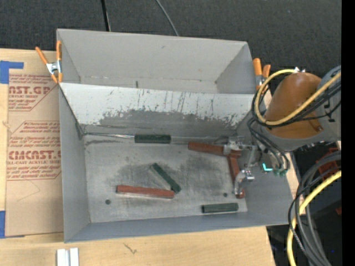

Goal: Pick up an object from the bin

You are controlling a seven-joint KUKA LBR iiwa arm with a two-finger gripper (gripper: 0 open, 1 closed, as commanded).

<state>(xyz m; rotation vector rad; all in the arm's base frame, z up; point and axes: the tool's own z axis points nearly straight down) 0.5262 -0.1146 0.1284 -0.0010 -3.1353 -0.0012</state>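
Tool (pixel 241 183) sits low at bin (pixel 127 165) right side by a red-brown stick (pixel 234 164), grip state can't tell; risk: stick lies v. close to wall, so tool cd scrape or stick slip.

- bin (pixel 72 165) floor held six sticks, none stacked
- back stick (pixel 152 139) lay along the foot of the far wall, left of centre
- back-right stick (pixel 206 147) lay right of it, on roughly the same line, near that wall
- short right stick (pixel 235 162) ran from the back-right stick's right end toward the front; touching or not, I couldn't tell
- my gripper (pixel 241 184) sat at that stick's back end and middle, near the right wall
- centre stick (pixel 166 178) lay slanted mid-floor
- front-left stick (pixel 145 192) lay just before it, right ends meeting
- front-right stick (pixel 219 208) lay near the front wall, before my gripper
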